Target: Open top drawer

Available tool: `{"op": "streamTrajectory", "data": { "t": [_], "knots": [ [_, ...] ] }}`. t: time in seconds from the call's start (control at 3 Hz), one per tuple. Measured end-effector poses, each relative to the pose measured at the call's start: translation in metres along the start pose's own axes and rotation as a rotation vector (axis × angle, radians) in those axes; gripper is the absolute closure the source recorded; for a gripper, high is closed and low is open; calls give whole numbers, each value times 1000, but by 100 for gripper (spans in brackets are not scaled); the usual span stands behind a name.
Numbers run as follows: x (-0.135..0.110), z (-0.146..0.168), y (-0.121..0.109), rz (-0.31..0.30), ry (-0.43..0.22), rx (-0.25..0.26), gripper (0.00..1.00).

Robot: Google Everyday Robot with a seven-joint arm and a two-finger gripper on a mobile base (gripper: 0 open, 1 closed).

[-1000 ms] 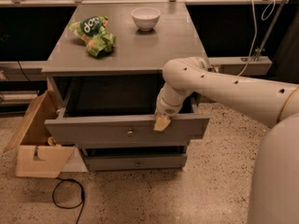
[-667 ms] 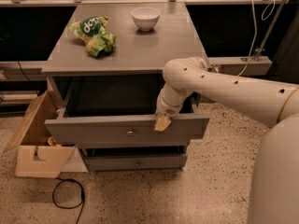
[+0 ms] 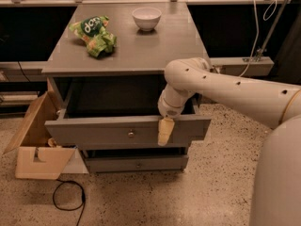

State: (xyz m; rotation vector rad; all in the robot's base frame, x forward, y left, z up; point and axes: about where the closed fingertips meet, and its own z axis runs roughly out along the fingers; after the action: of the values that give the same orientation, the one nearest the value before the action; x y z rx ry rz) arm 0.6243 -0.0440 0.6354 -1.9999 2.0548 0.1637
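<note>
The top drawer [image 3: 94, 132] of the grey cabinet is pulled well out, and its dark inside shows under the cabinet top. Its front panel carries a small round metal knob [image 3: 131, 134] at the centre. My gripper [image 3: 165, 128] sits at the top edge of the drawer front, right of the knob, and hangs down over the panel. The white arm [image 3: 225, 91] reaches in from the right.
A shallower grey drawer [image 3: 136, 164] is partly open below. On the cabinet top [image 3: 155, 46] are a white bowl [image 3: 146, 19] and a green chip bag [image 3: 94, 34]. An open cardboard box [image 3: 35, 145] and a black cable [image 3: 68, 199] lie on the floor at the left.
</note>
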Motion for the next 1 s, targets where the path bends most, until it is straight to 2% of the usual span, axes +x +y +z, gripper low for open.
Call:
{"op": "streamTrajectory", "data": {
  "t": [0.33,0.67,1.0],
  "knots": [
    [19,-8,14,14,16,-44,3],
    [41,-16,33,35,35,-69,34],
    [54,-20,45,56,38,-73,57]
  ]
}}
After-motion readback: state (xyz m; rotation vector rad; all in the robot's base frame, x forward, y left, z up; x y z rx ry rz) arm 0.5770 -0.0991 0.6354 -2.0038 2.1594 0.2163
